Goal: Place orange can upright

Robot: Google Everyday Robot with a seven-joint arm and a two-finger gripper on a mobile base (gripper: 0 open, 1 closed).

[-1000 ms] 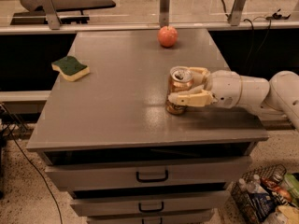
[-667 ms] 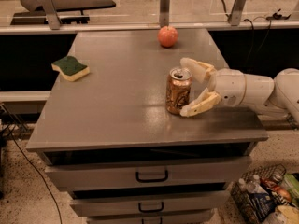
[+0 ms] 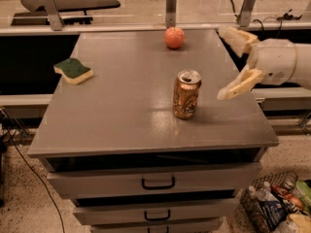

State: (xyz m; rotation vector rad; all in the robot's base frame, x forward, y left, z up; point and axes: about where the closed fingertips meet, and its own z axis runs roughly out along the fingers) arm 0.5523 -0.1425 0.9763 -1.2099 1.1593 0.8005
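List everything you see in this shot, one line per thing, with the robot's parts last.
orange can: one, shiny orange-gold with a silver top, standing upright on the cabinet top, right of centre
fruit: one, orange-red, round, at the far edge of the cabinet top
sponge: one, green over yellow, on the left side of the top
cabinet: one, grey, flat top
drawers: at least two, grey with black handles, in the cabinet front
wire basket: one, dark, on the floor at lower right, holding bottles and packets
arm: one, white, reaching in from the right
gripper: one, cream jaws open, right of the orange can, not touching it
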